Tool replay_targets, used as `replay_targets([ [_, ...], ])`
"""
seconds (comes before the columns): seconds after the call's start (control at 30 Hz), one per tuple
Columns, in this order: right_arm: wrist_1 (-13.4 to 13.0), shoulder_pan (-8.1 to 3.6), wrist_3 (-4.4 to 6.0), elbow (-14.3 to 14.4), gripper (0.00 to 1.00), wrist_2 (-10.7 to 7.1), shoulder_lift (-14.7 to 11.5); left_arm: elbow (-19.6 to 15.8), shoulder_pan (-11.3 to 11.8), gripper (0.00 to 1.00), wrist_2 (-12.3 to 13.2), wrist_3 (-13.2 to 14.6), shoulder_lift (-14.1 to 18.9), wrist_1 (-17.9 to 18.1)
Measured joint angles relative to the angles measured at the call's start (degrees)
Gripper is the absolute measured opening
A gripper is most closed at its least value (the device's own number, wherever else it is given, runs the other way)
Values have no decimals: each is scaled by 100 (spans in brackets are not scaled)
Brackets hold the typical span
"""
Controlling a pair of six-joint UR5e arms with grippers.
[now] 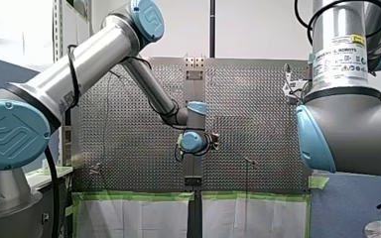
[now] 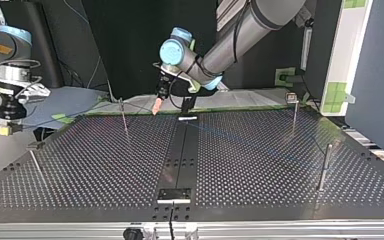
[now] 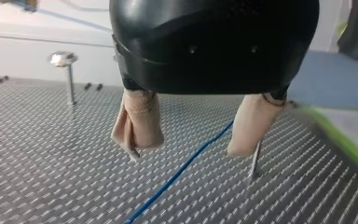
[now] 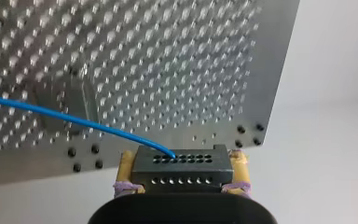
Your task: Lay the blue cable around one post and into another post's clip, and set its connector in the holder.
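Perforated table (image 2: 260, 165), blue cable (image 3: 182, 170), connector (image 4: 182, 170), UNIVERSAL ROBOTS label (image 1: 338, 58)

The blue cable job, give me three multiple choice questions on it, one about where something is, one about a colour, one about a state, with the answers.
1. Where is the black connector?
A lying loose, held by nothing
B held in my right gripper
C held in my left gripper

2. What colour are my left gripper's pads?
A green
B blue
C beige

3. How is my left gripper?
A open, the blue cable showing in the gap
B shut on the cable
C shut on nothing

Answers: 1 B, the right wrist view shows the connector clamped between its yellow pads. 2 C, the left wrist view shows both pads beige. 3 A, the fingers stand well apart there, with the cable running between them in the view.
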Motion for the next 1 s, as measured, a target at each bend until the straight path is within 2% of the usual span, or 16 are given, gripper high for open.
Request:
replay_targets([
  [0.2,-71,-61,-23,40,0,24,73,-350,262,100,-350,86,351,334],
  [0.5,-318,-36,-4,271,0,-29,163,-821,725,100,-819,119,820,803],
  [0.67,-365,-33,-1,308,0,-34,166,-1133,1037,100,-1132,119,1132,1054],
  [0.9,-370,-33,0,316,0,-35,168,-1569,1469,100,-1568,74,1569,913],
  [1.0,-372,-36,0,315,0,-35,172,-1739,1553,100,-1617,-2,1739,919],
])
